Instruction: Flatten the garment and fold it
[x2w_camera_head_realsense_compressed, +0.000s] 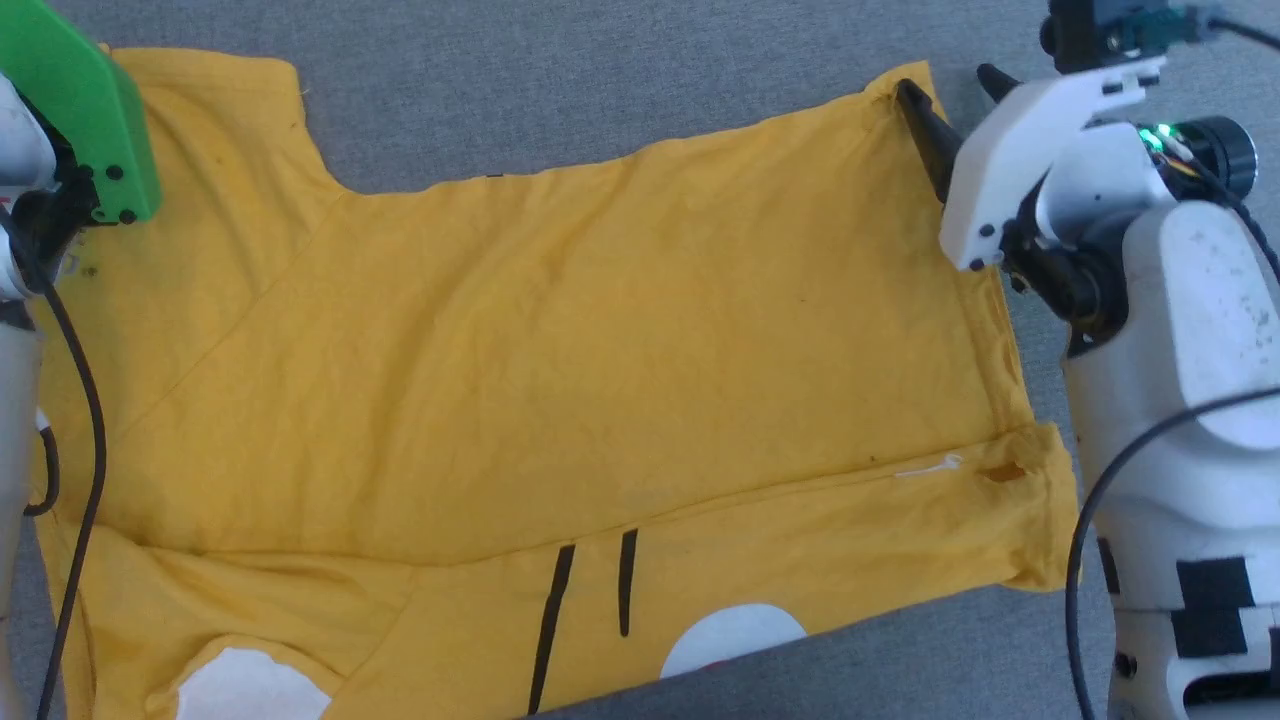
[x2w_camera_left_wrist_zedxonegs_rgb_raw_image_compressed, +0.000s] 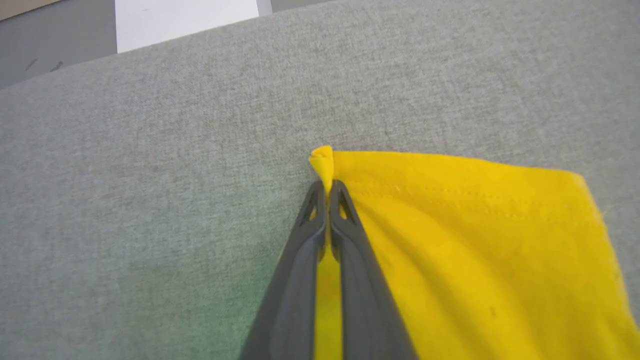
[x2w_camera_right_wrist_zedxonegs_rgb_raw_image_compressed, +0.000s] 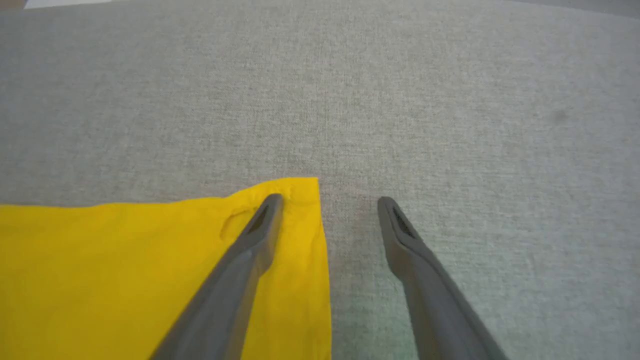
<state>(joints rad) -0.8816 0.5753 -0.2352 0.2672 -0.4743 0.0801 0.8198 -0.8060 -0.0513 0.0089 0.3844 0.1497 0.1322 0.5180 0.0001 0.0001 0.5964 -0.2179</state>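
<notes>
T-shirt (x2w_camera_head_realsense_compressed: 560, 340), bright yellow, lies spread across the grey cloth-topped bench (x2w_camera_head_realsense_compressed: 600, 80), collar end toward our left, hem toward our right. The plain back panel is folded over the top. A strip of printed front shows along the near edge: two black whisker lines (x2w_camera_head_realsense_compressed: 590, 600) and two white patches (x2w_camera_head_realsense_compressed: 735, 635). One sleeve (x2w_camera_head_realsense_compressed: 200, 120) fans out at the far-left corner of the shirt. The cloth is mostly flat, with light creases and a puckered spot near the near-right hem corner.

Left gripper (x2w_camera_left_wrist_zedxonegs_rgb_raw_image_compressed: 327, 187): jaws closed tight on the sleeve's corner. We see yellow cloth sandwiched between the fingers and a small bunch poking out past the tips. The rest of the sleeve drapes off to one side, flat on the bench.

Right gripper (x2w_camera_right_wrist_zedxonegs_rgb_raw_image_compressed: 331, 202): jaws wide apart, holding nothing. It straddles the shirt's far-right hem corner, one finger (x2w_camera_right_wrist_zedxonegs_rgb_raw_image_compressed: 260, 225) hovering over the yellow cloth and the other over bare bench just beside the edge.

The green cover (x2w_camera_head_realsense_compressed: 80, 110) on the left wrist overlaps the sleeve in the head view. A black cable (x2w_camera_head_realsense_compressed: 85, 400) hangs over the shirt's left side.
</notes>
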